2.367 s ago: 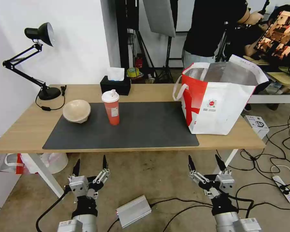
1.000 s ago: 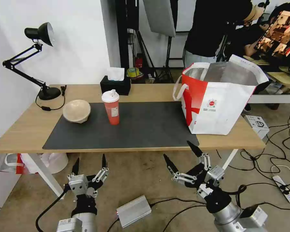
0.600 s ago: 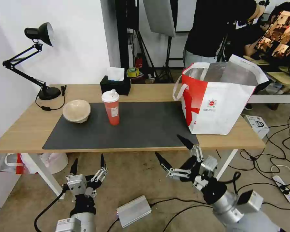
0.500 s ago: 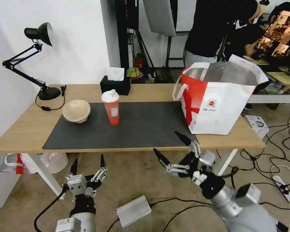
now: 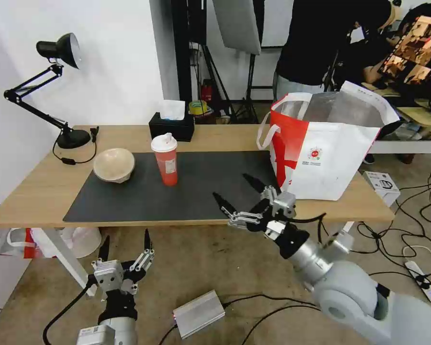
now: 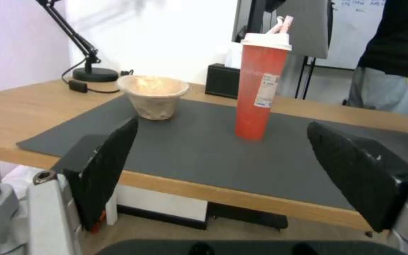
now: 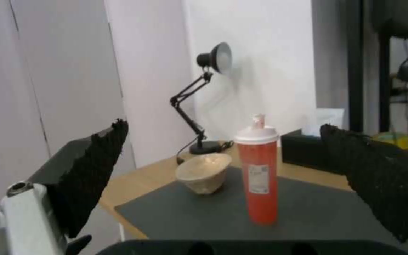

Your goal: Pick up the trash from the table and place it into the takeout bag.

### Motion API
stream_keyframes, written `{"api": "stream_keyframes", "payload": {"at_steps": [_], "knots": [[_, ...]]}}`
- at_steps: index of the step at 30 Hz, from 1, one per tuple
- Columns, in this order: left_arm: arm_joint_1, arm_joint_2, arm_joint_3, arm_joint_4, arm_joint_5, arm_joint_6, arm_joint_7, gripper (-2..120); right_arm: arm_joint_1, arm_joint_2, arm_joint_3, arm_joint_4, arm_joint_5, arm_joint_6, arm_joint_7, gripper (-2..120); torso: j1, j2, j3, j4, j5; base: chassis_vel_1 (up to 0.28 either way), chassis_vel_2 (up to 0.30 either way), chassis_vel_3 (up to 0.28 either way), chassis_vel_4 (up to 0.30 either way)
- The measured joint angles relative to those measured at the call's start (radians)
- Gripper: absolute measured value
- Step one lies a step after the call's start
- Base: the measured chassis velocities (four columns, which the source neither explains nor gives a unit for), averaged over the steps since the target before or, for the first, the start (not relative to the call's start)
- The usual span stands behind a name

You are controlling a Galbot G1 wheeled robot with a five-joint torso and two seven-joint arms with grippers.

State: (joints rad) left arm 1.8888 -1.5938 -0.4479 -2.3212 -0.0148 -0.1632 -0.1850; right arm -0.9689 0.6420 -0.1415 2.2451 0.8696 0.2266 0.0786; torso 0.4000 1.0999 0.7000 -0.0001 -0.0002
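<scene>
A tall red cup (image 5: 165, 159) with a white lid stands upright on the dark mat of the table (image 5: 33, 196); it also shows as the red cup (image 6: 259, 92) and red cup (image 7: 259, 173). A beige pulp bowl (image 5: 113, 165) sits left of it, seen again as the pulp bowl (image 6: 153, 96) and pulp bowl (image 7: 203, 172). The white-and-red takeout bag (image 5: 321, 148) stands open at the table's right end. My right gripper (image 5: 239, 190) is open over the mat's front right part, pointing at the cup from well short of it. My left gripper (image 5: 124, 241) is held open in front of the table's front edge, above the height of its top.
A black desk lamp (image 5: 57, 86) stands at the back left and a black tissue box (image 5: 171, 125) behind the cup. Cables, a power strip (image 5: 424, 282) and a silver box (image 5: 198, 314) lie on the floor. A person stands behind the bag.
My right arm has swung up from in front of the table and leftward, bringing its open gripper over the mat's front edge. The left gripper shifted slightly sideways. Cup, bowl and bag have not moved.
</scene>
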Motion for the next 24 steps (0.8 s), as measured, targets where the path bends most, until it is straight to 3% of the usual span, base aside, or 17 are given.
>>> {"api": "stream_keyframes", "payload": {"at_steps": [3,13,24], "knots": [[-0.005,0.0,-0.007,0.001,0.0,0.0,0.0,95,0.161,0.029,-0.121,-0.056,0.063,-0.022,0.006,100,0.0,0.0,0.0,0.0,0.0,0.0,0.0,0.0,0.0],[-0.007,-0.001,-0.009,0.003,-0.002,-0.006,-0.004,95,0.369,0.097,-0.264,-0.136,0.113,-0.073,0.043,100,0.0,0.0,0.0,0.0001,0.0,0.0,0.0,0.0,0.0],[-0.004,0.0,-0.013,0.004,-0.004,-0.008,-0.004,95,0.451,0.157,-0.332,-0.205,0.108,-0.094,0.059,100,0.0,0.0,0.0,0.0001,0.0,0.0,0.0,0.0,0.0]]}}
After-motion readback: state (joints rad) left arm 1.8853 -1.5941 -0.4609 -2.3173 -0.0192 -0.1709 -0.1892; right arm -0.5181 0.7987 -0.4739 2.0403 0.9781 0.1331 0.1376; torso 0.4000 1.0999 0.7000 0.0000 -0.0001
